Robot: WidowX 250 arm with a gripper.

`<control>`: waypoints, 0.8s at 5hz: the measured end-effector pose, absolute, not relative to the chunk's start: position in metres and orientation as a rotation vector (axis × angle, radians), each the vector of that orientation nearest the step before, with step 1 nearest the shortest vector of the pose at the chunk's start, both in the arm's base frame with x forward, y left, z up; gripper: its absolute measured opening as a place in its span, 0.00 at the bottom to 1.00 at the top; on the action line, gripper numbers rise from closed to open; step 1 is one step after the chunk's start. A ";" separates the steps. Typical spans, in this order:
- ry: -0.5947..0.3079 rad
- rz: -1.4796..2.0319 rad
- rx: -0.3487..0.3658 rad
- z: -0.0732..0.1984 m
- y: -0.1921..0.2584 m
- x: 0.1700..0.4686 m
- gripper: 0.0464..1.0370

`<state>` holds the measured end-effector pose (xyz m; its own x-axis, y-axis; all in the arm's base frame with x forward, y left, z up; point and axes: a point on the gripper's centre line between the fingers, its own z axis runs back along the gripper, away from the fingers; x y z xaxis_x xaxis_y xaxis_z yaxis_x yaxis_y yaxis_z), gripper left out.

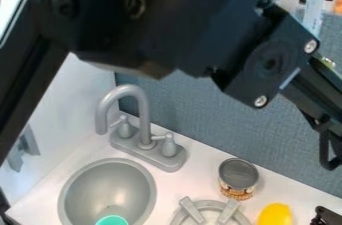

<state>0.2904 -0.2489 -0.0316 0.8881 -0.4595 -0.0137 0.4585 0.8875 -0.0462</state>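
Note:
The black arm spans the top of the camera view and slants down to the right edge. A black object (326, 216) shows in the lower right corner, just right of a rounded yellow object (275, 215); what the gripper may hold is hidden. A can (238, 178) with a grey top and a brown-orange label stands upright behind the yellow object and to its left. Inside the grey sink basin (107, 189), near the bottom edge, lies a teal round object (112, 220).
Behind the sink rises a grey faucet (142, 119) with two handles. A grey burner grate (209, 212) sits between the basin and the yellow object. A blue-grey wall panel (200, 114) borders the white counter (200, 164) at the back.

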 end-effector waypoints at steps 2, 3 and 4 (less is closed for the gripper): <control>0.049 -0.426 -0.055 -0.034 -0.249 0.285 0.98; 0.049 -0.389 -0.087 -0.020 -0.251 0.280 0.97; 0.094 -0.365 -0.069 0.016 -0.238 0.263 0.97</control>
